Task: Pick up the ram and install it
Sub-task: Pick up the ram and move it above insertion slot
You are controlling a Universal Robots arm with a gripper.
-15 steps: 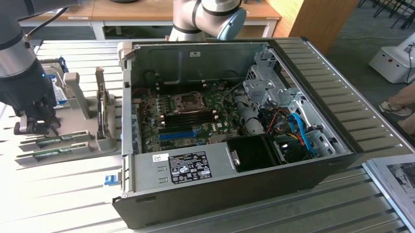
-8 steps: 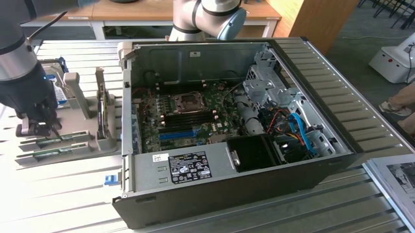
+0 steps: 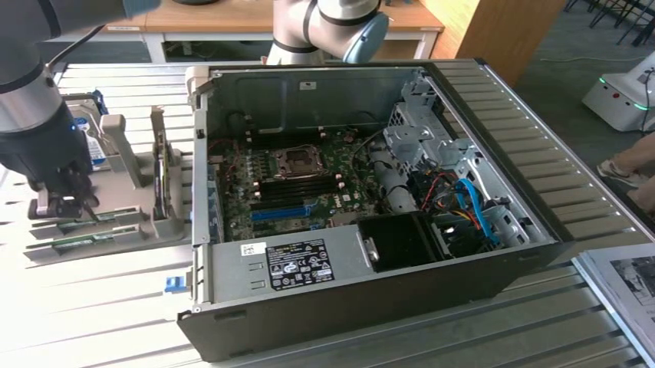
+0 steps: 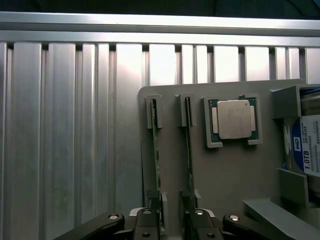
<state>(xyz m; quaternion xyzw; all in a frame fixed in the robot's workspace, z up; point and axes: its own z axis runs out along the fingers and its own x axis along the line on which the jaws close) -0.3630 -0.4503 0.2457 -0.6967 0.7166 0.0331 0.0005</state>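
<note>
Two ram sticks stand on edge in slots of a grey holder (image 4: 225, 175), side by side: one thin green ram stick (image 4: 156, 150) and a second ram stick (image 4: 189, 150). My gripper (image 4: 171, 222) hangs open just above their near ends, one finger over each stick and nothing between them. In the exterior view the gripper (image 3: 61, 205) is low over the holder (image 3: 123, 238) at the exterior view's left, with the green ram sticks (image 3: 84, 239) lying along it. The open computer case (image 3: 369, 192) with its motherboard (image 3: 297, 184) sits in the middle.
On the holder, a CPU chip (image 4: 234, 119) rests in a pocket beside the sticks, and a hard drive (image 4: 307, 147) with a blue-white label stands further along. A blue slot (image 3: 278, 212) shows on the motherboard. The table is ribbed metal (image 4: 65, 140). A person's leg (image 3: 634, 165) is at the far right.
</note>
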